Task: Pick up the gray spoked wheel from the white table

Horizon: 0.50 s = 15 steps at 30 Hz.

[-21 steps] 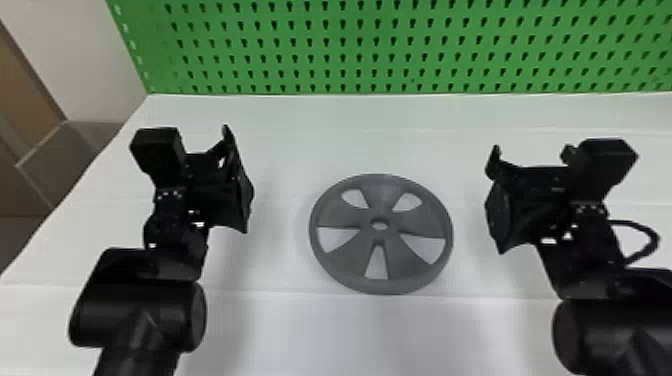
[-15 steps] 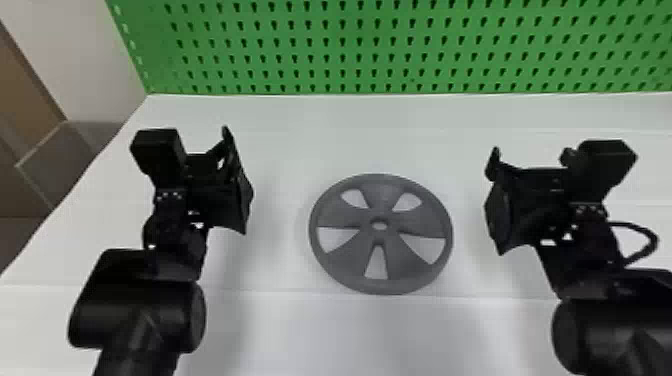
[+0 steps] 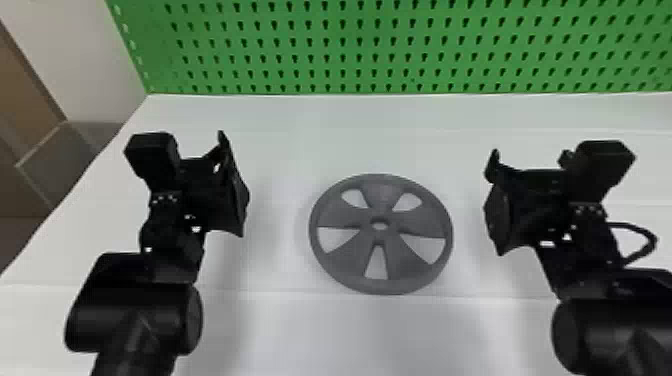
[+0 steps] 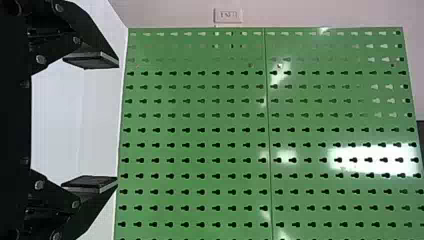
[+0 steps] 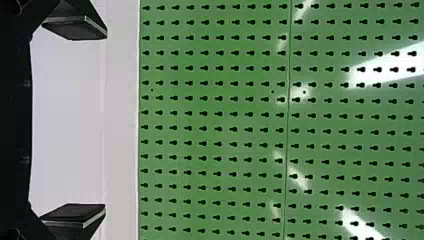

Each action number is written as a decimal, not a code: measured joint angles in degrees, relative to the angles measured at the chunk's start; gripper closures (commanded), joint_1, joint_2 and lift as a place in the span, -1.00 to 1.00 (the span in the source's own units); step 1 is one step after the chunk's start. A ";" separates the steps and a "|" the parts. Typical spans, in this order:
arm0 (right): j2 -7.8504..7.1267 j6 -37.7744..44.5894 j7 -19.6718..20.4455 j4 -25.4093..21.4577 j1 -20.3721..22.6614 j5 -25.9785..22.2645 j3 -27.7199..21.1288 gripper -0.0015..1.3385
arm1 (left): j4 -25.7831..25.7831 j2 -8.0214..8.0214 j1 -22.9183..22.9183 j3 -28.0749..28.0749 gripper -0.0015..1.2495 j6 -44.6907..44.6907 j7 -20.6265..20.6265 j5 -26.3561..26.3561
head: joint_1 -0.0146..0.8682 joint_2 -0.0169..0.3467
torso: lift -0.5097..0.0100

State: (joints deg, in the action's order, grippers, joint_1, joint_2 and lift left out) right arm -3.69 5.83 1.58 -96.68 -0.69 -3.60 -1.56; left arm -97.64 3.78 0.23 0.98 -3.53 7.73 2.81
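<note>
The gray spoked wheel (image 3: 380,285) lies flat on the white table (image 3: 310,340), midway between the arms in the head view. My left gripper (image 3: 232,185) is held to the wheel's left, a gap away from its rim. On the other side, my right gripper (image 3: 495,205) is held to the right of the wheel, also apart from it. In the left wrist view the left gripper (image 4: 91,122) is open, fingers wide apart with nothing between them. The right gripper (image 5: 75,122) is likewise open and holds nothing in the right wrist view.
A green perforated board (image 3: 350,45) rises along the table's back edge. Beyond the table's left edge stands a grayish panel or box (image 3: 65,155). A black cable (image 3: 645,245) loops out beside the right wrist.
</note>
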 measured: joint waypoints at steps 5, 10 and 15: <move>0.00 0.37 0.00 0.00 -0.18 0.00 0.19 -0.88 | 0.00 0.00 0.05 -0.01 -0.33 -0.02 0.00 0.03 | 0.80 -0.36 | 0.62; 0.00 0.61 0.00 0.00 -0.34 -0.01 0.32 -0.88 | 0.00 0.00 0.05 -0.01 -0.33 -0.04 0.00 0.15 | 0.80 -0.36 | 0.62; -0.01 1.10 0.00 0.00 -0.42 -0.08 0.34 -0.88 | -0.01 0.00 0.05 -0.02 -0.33 -0.04 0.00 0.18 | 0.80 -0.36 | 0.62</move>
State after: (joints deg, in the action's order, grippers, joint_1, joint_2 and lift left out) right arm -3.70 6.93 1.58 -96.68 -1.11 -3.68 -1.23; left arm -97.64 3.78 0.28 0.96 -3.57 7.73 2.99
